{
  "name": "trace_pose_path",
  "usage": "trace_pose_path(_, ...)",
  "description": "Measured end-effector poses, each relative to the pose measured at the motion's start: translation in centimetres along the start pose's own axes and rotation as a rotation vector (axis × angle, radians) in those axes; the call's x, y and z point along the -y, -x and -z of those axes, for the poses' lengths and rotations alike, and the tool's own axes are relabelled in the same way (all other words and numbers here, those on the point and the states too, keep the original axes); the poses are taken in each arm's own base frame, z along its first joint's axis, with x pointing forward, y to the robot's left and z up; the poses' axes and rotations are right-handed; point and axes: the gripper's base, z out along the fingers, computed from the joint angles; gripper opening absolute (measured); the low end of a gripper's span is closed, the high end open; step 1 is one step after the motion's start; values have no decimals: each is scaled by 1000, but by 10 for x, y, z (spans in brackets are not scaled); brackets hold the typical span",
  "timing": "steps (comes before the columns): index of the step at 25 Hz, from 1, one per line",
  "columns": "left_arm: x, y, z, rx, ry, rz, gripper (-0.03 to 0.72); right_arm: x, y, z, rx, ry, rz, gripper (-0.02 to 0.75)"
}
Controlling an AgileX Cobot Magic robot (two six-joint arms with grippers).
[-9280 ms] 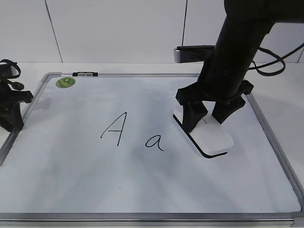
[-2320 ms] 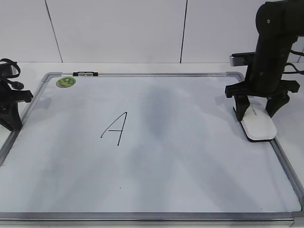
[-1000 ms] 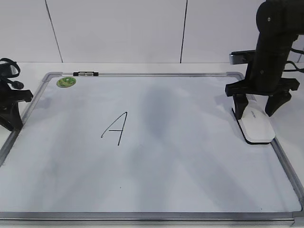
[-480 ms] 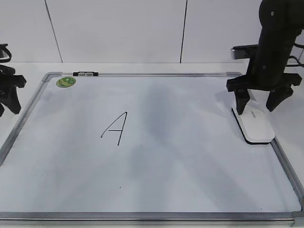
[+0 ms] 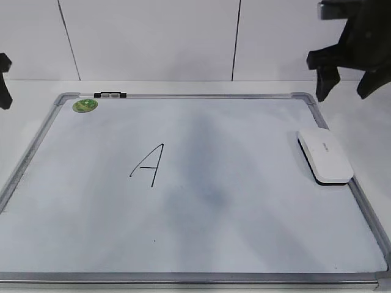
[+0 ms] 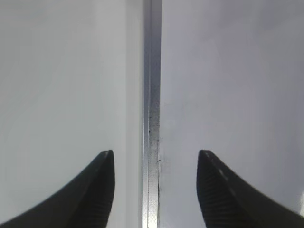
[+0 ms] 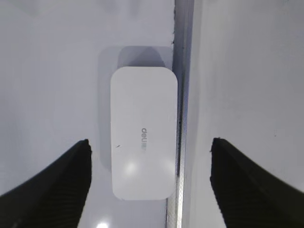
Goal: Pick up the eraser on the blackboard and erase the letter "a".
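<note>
The white eraser [image 5: 325, 155] lies flat on the blackboard [image 5: 244, 232] against its right frame, free of any gripper; it also shows in the right wrist view [image 7: 143, 130]. My right gripper [image 5: 347, 85] is open and empty, raised well above the eraser; in its wrist view [image 7: 150, 145] the jaws stand wide either side of it. The small letter "a" is not visible; only the capital "A" [image 5: 148, 165] remains, with a faint smudge to its right. My left gripper [image 6: 156, 154] is open and empty over the board's left frame rail [image 6: 152, 114], barely in the exterior view [image 5: 3, 79].
A round green sticker [image 5: 84, 105] and a small clip [image 5: 110, 94] sit at the board's top left. The grey frame [image 5: 183, 279] rims the board. A white table and tiled wall lie behind.
The small "a" has been wiped off. My right gripper carried the eraser to the right edge, let go of it and rose upward. My left gripper also lifted away.
</note>
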Motion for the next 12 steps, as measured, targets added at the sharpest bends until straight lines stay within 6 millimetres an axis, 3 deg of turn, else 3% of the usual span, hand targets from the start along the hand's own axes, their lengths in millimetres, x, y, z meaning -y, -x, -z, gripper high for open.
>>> trace_pose_path(6, 11, -14, 72, 161, -5, -27, 393, 7, -15, 69, 152, 27, -14, 592)
trace_pose_path(12, 22, -48, 154, 356, -13, -60, 350, 11, -41, 134, 284, 101, -37, 592)
